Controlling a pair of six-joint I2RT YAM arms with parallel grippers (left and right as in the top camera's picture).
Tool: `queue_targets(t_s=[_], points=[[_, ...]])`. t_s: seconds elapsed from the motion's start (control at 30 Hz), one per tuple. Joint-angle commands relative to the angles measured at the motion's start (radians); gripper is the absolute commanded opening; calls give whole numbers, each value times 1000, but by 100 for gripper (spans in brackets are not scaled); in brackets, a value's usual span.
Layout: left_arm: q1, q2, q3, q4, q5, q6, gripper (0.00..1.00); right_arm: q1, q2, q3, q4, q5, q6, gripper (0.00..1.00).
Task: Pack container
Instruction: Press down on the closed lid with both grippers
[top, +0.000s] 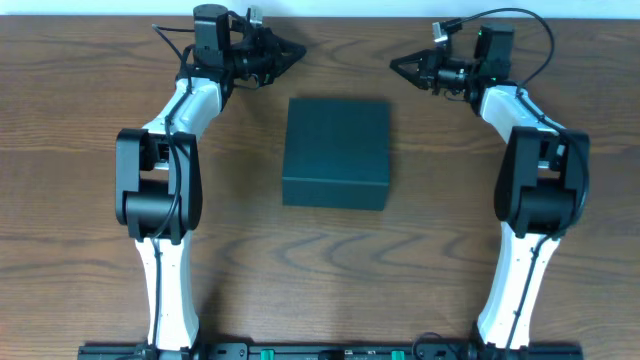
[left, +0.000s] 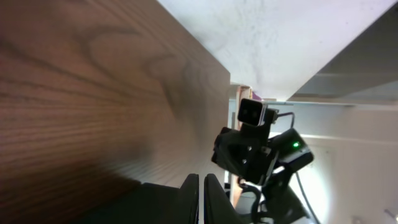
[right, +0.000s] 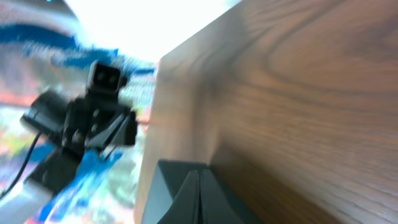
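Observation:
The container (top: 336, 152) is a dark teal-green square box with its lid shut, in the middle of the wooden table. It also shows as a dark block low in the left wrist view (left: 155, 205) and in the right wrist view (right: 165, 193). My left gripper (top: 298, 48) is shut and empty, held at the far edge of the table, left of and beyond the box. My right gripper (top: 395, 63) is shut and empty, at the far edge right of the box. The two grippers point at each other. Their fingers show in the wrist views (left: 201, 199) (right: 199, 196).
The table's far edge (top: 340, 20) runs just behind both grippers. The wooden tabletop (top: 340, 270) stretches in front of the box. No snack packs show in any view.

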Motion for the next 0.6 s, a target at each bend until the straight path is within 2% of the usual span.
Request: queue_targets(t_s=[0.0,0.1,0.23,0.4,0.57], points=[[0,-145,11,-56,-78,141,6,-6,-158,2,-106,311,-63,2],[-6,-254,11,-267,-286,320,6,0,-272,2,-235,487,-192,2],[-36,-396,11,-495,-598,520,6,19,-417,2,-358,558,-340,2],[-103,-456,11,-610,-668,681,6,68,-527,2,-591,571,-524,2],[-194,-412,10,-732,-682,760,6,97,-624,2,-906,755,-639,2]])
